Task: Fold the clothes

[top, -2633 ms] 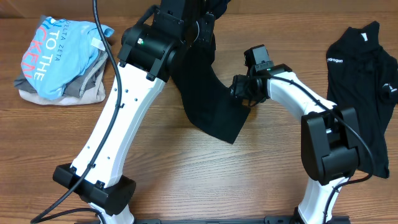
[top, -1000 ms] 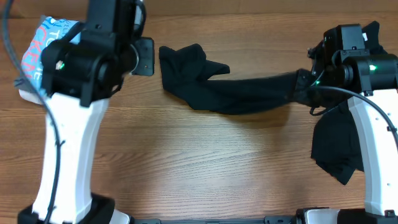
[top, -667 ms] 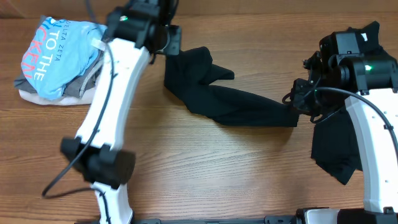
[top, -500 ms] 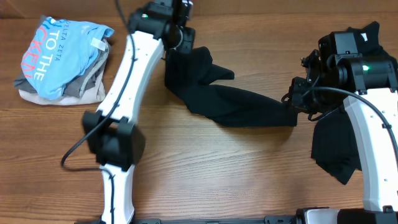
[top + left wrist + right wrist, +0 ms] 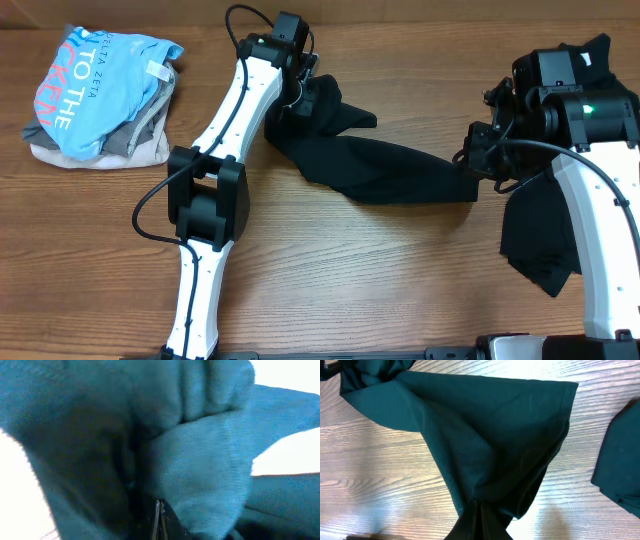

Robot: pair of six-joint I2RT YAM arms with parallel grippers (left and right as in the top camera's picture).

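Observation:
A black shirt (image 5: pixel 390 175) lies stretched across the table between my two grippers. Its bunched left end sits under my left gripper (image 5: pixel 303 100), which is shut on the cloth. In the left wrist view the shirt (image 5: pixel 210 460) fills the frame and the left gripper (image 5: pixel 159 517) shows two pads pressed together in a fold. My right gripper (image 5: pixel 472 172) pinches the shirt's right end. In the right wrist view the shirt (image 5: pixel 485 435) fans out over the wood from the shut right gripper (image 5: pixel 481 520).
A second black shirt (image 5: pixel 545 230) lies under my right arm at the table's right side, and its edge (image 5: pixel 625 470) shows in the right wrist view. A pile topped by a light-blue lettered tee (image 5: pixel 90 85) over grey and beige garments (image 5: pixel 135 145) sits at the far left.
My left arm came down to the shirt's bunched left end with its gripper shut. The right gripper closed on the shirt's right end and rose.

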